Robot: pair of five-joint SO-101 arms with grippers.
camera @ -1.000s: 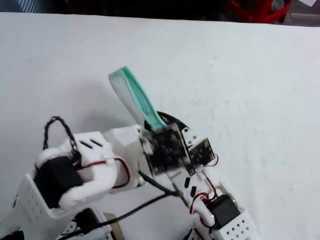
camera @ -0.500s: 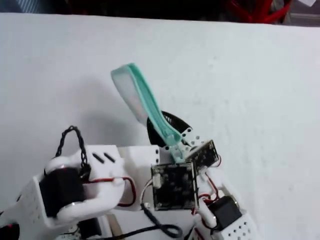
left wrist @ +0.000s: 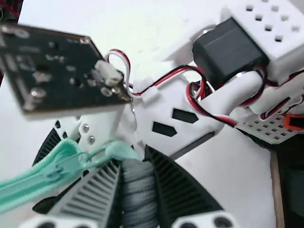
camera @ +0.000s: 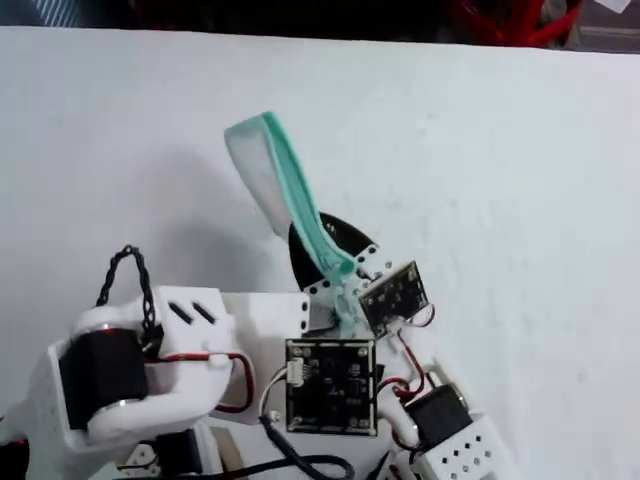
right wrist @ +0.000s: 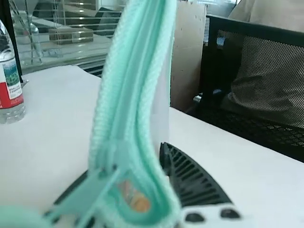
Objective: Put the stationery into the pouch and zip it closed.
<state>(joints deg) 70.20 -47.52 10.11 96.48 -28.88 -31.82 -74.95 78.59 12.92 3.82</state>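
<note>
The mint-green and white pouch [camera: 275, 185] stands tilted off the table, its far end raised. My right gripper [camera: 325, 245] is shut on the pouch's lower end, with black fingers on both sides. In the right wrist view the pouch [right wrist: 137, 109] rises straight up from a black finger [right wrist: 190, 178]. My left gripper [left wrist: 130, 156] sits at the same lower end, its ribbed black fingers closed together on the mint zipper pull [left wrist: 116, 151]. The left arm's camera board [camera: 330, 385] lies near the table's front edge and hides its fingers from above.
The white table [camera: 500, 150] stretches open to the far side and to the right. Both arm bases crowd the near edge. On the table stands a water bottle [right wrist: 9, 80], and beyond it a black mesh chair [right wrist: 251, 95].
The left arm has drawn back toward the table's near edge, its gripper sliding along the pouch's zipper to the lower end. The pouch's raised end has shifted slightly.
</note>
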